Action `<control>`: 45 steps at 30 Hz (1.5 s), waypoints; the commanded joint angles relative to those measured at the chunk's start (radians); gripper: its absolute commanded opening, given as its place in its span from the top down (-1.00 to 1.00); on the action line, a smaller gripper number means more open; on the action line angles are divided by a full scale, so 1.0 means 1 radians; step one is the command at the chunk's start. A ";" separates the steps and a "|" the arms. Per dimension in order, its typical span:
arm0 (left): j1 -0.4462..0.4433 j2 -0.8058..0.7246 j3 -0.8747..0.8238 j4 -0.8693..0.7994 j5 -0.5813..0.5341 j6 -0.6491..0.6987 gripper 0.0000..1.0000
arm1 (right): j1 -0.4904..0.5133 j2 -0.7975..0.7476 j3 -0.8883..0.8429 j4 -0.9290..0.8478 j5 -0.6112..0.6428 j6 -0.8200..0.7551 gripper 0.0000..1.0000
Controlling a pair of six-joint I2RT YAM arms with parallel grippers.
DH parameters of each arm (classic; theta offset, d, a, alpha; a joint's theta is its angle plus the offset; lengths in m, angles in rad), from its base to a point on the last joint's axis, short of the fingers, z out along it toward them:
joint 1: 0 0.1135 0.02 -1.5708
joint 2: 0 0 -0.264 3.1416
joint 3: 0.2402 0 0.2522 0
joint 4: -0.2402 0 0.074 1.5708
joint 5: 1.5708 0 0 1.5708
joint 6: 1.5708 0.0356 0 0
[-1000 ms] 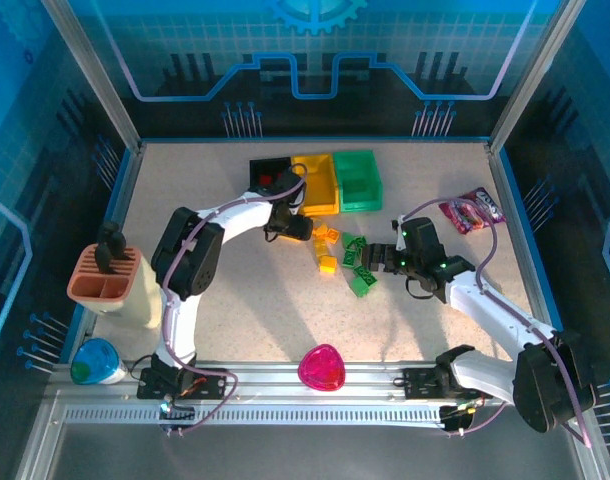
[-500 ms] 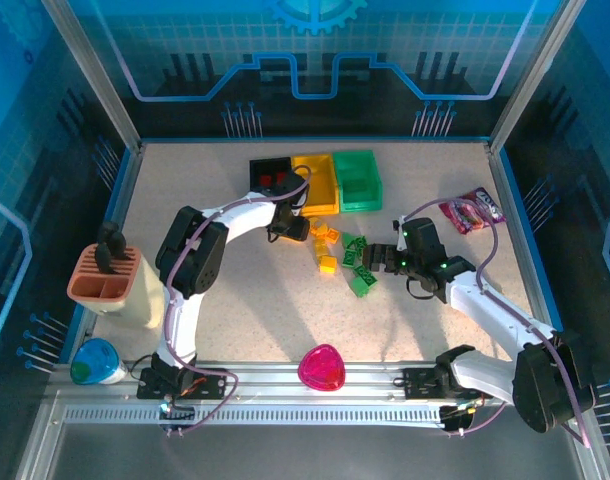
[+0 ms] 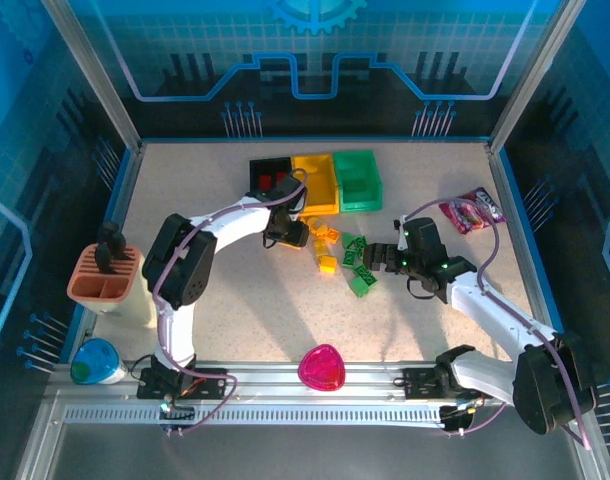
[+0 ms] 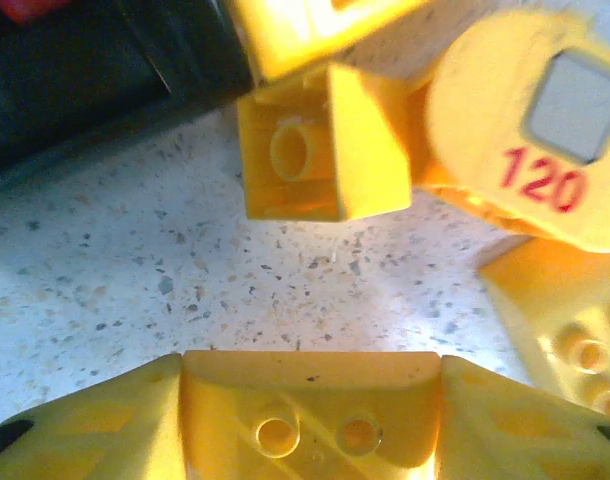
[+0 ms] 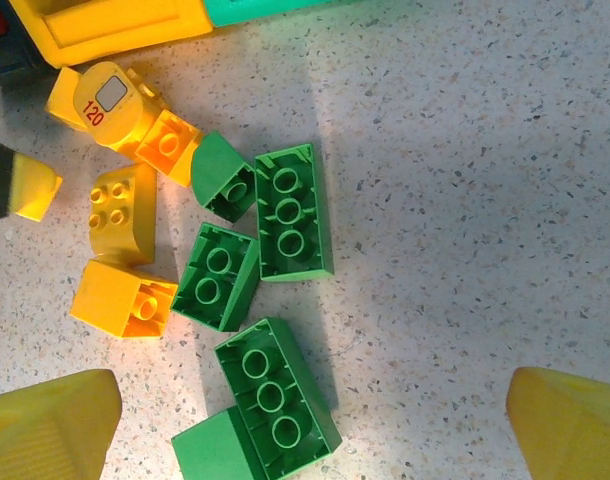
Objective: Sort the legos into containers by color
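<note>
The right gripper point(image 5: 310, 425) hovers above the tabletop point(image 3: 245, 300) with its jaws wide and empty. The nearest green brick point(image 5: 277, 398) lies squarely between them, hollow side up. Its long axis runs away from the wrist, so the jaws would close across its short width. The left gripper point(image 3: 290, 232) is nearer the yellow brick point(image 4: 320, 150) by the yellow bin point(image 3: 317, 185), and its jaws are closed on another yellow brick.

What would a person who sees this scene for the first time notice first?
Three containers, black, yellow and green, stand side by side at the far middle of the table. In front of them lies a loose cluster of green and yellow legos, with the left hand and right hand on either side. A pink heart-shaped dish sits at the near edge.
</note>
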 commanded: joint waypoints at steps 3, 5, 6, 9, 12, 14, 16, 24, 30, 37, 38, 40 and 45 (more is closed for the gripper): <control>-0.001 -0.074 0.087 -0.039 0.028 0.003 0.10 | -0.019 -0.023 -0.022 0.021 -0.011 0.015 -0.99; 0.002 -0.059 0.143 -0.057 0.027 0.011 0.11 | -0.020 -0.027 -0.026 0.019 -0.012 0.015 -0.99; 0.005 -0.045 0.178 -0.070 0.026 0.014 0.11 | -0.019 -0.033 -0.029 0.016 -0.009 0.016 -0.99; 0.011 -0.005 0.280 -0.107 0.027 0.020 0.11 | -0.025 -0.052 -0.038 0.007 -0.003 0.010 -0.99; 0.016 0.040 0.376 -0.130 0.029 0.024 0.12 | -0.036 -0.069 -0.048 0.000 -0.004 0.007 -0.99; 0.022 0.077 0.446 -0.153 0.027 0.025 0.12 | -0.044 -0.077 -0.053 -0.002 -0.008 0.007 -0.99; 0.030 0.121 0.520 -0.181 0.025 0.027 0.12 | -0.051 -0.081 -0.057 -0.005 -0.012 0.006 -0.99; 0.050 0.281 0.792 -0.272 0.004 0.040 0.12 | -0.068 -0.093 -0.063 -0.010 -0.023 0.003 -0.99; 0.054 0.414 1.023 -0.342 -0.009 0.050 -0.02 | -0.075 -0.092 -0.059 -0.011 -0.028 0.002 -0.99; 0.036 0.369 1.042 -0.374 -0.041 0.049 -0.61 | -0.079 -0.099 -0.056 -0.019 -0.030 0.002 -0.99; 0.029 0.337 0.991 -0.355 -0.050 0.053 -0.61 | -0.079 -0.098 -0.058 -0.018 -0.030 0.003 -0.99; 0.011 0.254 0.838 -0.285 -0.070 0.059 -0.60 | -0.079 -0.094 -0.059 -0.013 -0.033 0.003 -0.99; 0.001 0.069 0.472 -0.123 -0.064 0.017 -0.50 | -0.078 -0.080 -0.059 0.000 -0.045 0.005 -0.99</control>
